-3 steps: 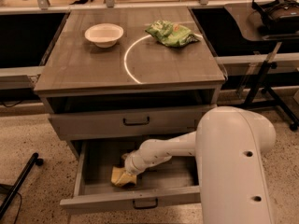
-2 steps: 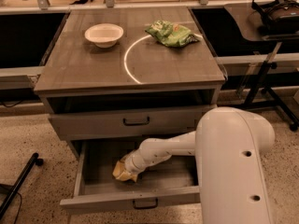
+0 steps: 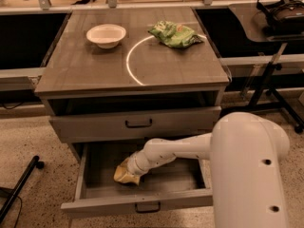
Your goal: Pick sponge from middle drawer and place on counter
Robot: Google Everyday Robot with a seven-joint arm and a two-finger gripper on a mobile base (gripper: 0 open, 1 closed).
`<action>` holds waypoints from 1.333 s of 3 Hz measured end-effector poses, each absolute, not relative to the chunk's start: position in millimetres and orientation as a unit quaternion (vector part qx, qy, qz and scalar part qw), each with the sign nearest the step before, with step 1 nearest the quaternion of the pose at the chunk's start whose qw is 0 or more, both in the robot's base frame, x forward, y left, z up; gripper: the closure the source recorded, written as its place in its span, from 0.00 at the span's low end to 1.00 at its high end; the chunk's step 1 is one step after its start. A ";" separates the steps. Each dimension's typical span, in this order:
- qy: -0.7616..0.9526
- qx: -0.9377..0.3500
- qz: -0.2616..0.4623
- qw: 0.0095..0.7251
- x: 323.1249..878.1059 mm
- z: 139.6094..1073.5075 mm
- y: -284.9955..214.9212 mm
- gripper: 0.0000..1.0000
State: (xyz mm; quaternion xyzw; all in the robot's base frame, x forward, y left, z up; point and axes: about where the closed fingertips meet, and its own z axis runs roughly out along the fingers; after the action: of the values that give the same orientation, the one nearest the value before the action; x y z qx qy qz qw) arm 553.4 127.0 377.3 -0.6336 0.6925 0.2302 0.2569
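The pale-yellow sponge [image 3: 123, 174] is inside the open middle drawer [image 3: 109, 204], at its left side and tilted up off the drawer floor. My gripper [image 3: 132, 168] reaches into the drawer from the right and is shut on the sponge's right end; the wrist hides most of the fingers. The counter [image 3: 90, 72] above is grey-brown wood grain with a thin white arc [image 3: 130, 63].
A white bowl [image 3: 106, 34] and a green snack bag [image 3: 175, 34] lie at the back of the counter. The closed drawer with the taller front panel [image 3: 90, 126] sits just above the open one. My white arm [image 3: 249, 170] fills the lower right. A black stand leg [image 3: 19, 188] is on the floor at left.
The sponge has lifted slightly and tilted up in the gripper, shifting a little toward the back of the drawer. The arm has barely moved.
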 end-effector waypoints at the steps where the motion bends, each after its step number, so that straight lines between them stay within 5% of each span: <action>1: 0.665 -0.630 0.259 0.308 546.3 428.2 97.5 1.00; 4: 0.628 -0.623 0.290 0.365 539.6 492.9 31.8 1.00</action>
State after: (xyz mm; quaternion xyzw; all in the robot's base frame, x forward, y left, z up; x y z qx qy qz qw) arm 539.6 31.8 492.9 -0.6233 0.6278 0.2897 0.3653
